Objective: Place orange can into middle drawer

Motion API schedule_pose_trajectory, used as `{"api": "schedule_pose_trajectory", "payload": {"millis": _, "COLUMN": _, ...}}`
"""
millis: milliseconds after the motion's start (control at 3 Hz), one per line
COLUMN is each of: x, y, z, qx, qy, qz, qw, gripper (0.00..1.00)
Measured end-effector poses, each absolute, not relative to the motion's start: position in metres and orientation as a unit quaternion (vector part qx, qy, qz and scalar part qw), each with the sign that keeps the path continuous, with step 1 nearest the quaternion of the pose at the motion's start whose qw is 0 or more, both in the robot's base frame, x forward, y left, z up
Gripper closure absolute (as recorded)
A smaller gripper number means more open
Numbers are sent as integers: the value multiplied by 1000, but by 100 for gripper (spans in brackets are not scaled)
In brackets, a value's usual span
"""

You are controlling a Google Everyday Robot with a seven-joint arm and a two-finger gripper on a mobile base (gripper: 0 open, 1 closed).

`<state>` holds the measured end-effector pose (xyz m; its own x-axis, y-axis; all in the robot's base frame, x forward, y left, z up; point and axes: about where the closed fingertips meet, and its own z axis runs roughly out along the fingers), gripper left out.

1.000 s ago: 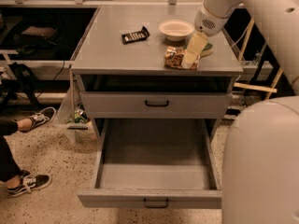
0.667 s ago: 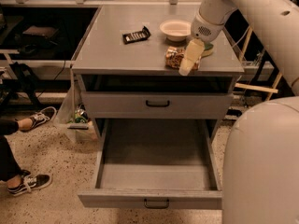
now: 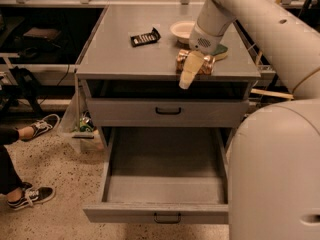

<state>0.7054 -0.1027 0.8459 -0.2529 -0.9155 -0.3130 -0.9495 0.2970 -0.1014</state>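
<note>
Camera view:
- Grey counter (image 3: 125,54) with drawers below it; speckled floor (image 3: 55,184) around.
- Orange can (image 3: 200,63) lies on its side on the counter top, near the front edge on the right-hand part. It is not in any drawer.
- Pincer (image 3: 190,70) hangs at the end of the pale arm (image 3: 250,14), which comes in from the upper right. It sits directly over and in front of the orange can, covering part of it and reaching past the counter's front edge. The pincer is not clamped on the can; cannot tell whether its fingers are apart.
- Green sponge (image 3: 220,50) lies just behind the can, at the right.
- White bowl (image 3: 181,30) stands further back, near the arm.
- Flat black object (image 3: 145,37) lies mid-counter, well apart from the can.
- Upper drawer (image 3: 150,113) is closed, with a black handle in the middle.
- Middle drawer (image 3: 165,189) is pulled far out below it, nothing inside; small black handle on its low front panel.
- Robot body (image 3: 275,174) fills the lower right.
- Two dark shoes with white soles (image 3: 37,126) show at the left edge.
</note>
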Motion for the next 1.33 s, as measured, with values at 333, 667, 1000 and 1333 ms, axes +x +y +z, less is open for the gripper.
{"api": "schedule_pose_trajectory", "payload": {"millis": 333, "x": 706, "y": -102, "z": 845, "qx": -591, "qy": 790, "qz": 55, "qw": 157, "gripper": 19}}
{"api": "schedule_pose_trajectory", "payload": {"millis": 667, "x": 706, "y": -102, "z": 845, "qx": -591, "qy": 790, "qz": 55, "qw": 157, "gripper": 42}}
{"api": "schedule_pose_trajectory", "payload": {"millis": 1000, "x": 706, "y": -102, "z": 845, "qx": -591, "qy": 790, "qz": 55, "qw": 157, "gripper": 65}}
{"api": "schedule_pose_trajectory", "payload": {"millis": 1333, "x": 709, "y": -98, "z": 850, "qx": -595, "qy": 784, "qz": 62, "qw": 165, "gripper": 88}}
